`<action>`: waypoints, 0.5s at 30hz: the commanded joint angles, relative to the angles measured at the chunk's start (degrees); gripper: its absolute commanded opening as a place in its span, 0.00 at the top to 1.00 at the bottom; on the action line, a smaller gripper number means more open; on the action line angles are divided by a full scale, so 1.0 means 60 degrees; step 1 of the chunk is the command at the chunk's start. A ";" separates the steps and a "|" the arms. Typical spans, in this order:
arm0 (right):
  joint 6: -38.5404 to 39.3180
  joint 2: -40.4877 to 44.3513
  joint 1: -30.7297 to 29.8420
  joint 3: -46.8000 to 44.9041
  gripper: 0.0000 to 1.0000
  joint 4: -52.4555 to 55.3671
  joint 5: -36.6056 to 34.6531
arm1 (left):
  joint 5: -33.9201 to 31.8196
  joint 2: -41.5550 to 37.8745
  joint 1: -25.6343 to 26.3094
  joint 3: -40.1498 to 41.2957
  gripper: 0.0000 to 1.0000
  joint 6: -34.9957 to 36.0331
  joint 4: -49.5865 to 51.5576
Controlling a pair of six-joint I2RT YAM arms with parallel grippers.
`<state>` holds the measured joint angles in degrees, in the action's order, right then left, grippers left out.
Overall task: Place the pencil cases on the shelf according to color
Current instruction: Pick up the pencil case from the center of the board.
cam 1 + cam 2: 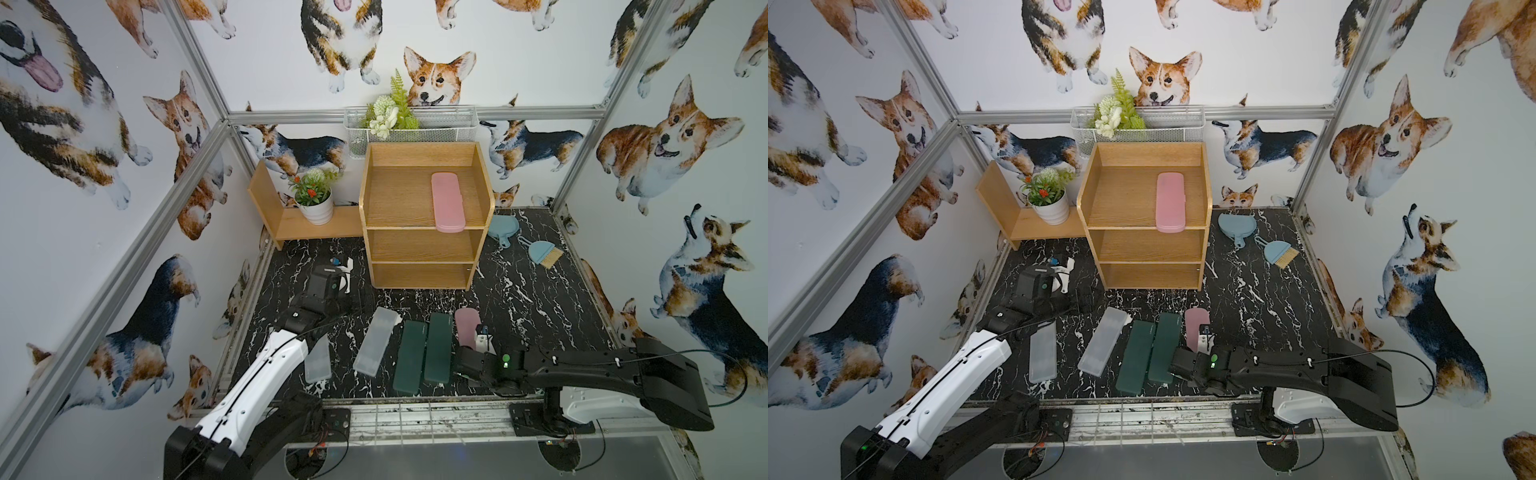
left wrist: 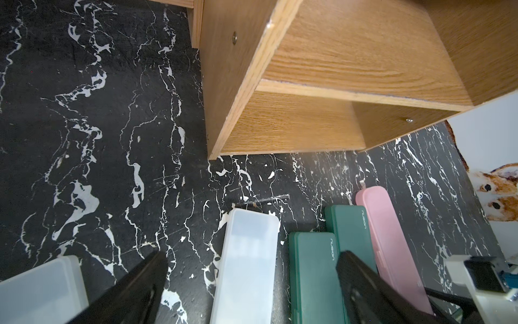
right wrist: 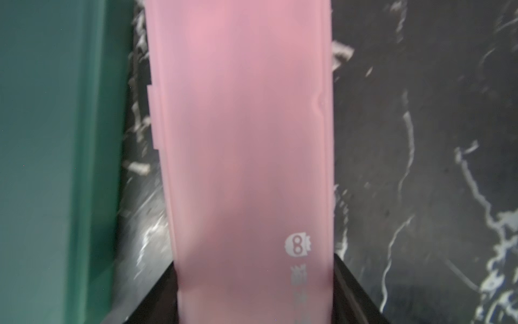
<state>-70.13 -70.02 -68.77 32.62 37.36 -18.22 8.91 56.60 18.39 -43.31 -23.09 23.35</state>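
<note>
In both top views, one pink pencil case (image 1: 447,202) lies on the top tier of the light-wood shelf (image 1: 395,199), its front end over the edge. A row of cases lies on the black marble table: two frosted (image 1: 376,340) (image 1: 318,361), two dark green (image 1: 410,357) (image 1: 439,347) and a second pink one (image 1: 464,322). My right gripper (image 3: 253,266) is shut on the near end of that pink case (image 3: 238,126), a black finger against each long side. My left gripper (image 2: 252,255) hangs open above the table left of the shelf, with nothing between its fingers.
A light-blue dustpan (image 1: 503,228) and brush (image 1: 544,253) lie right of the shelf. A low L-shaped wooden stand (image 1: 266,199) with a potted plant (image 1: 316,203) sits to its left. A white wire basket (image 1: 436,124) hangs on the back wall.
</note>
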 commanded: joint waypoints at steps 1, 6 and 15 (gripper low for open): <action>-0.0250 0.0048 -0.0177 0.0512 0.45 0.0953 0.0109 | -0.0078 -0.0047 -0.0004 -0.0003 0.00 0.0069 -0.0040; -0.0348 -0.0087 -0.0605 0.1413 0.45 0.1718 -0.0229 | -0.0144 -0.0102 -0.0004 -0.0003 0.01 0.0069 -0.0025; -0.0529 0.0065 -0.0872 0.2441 0.45 0.2635 -0.0748 | -0.0136 -0.0130 -0.0004 0.0011 0.01 0.0069 -0.0040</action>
<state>-72.07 -70.28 -73.76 45.58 49.36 -19.64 8.10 55.99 18.39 -43.31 -23.09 23.38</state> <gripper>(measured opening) 0.723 0.994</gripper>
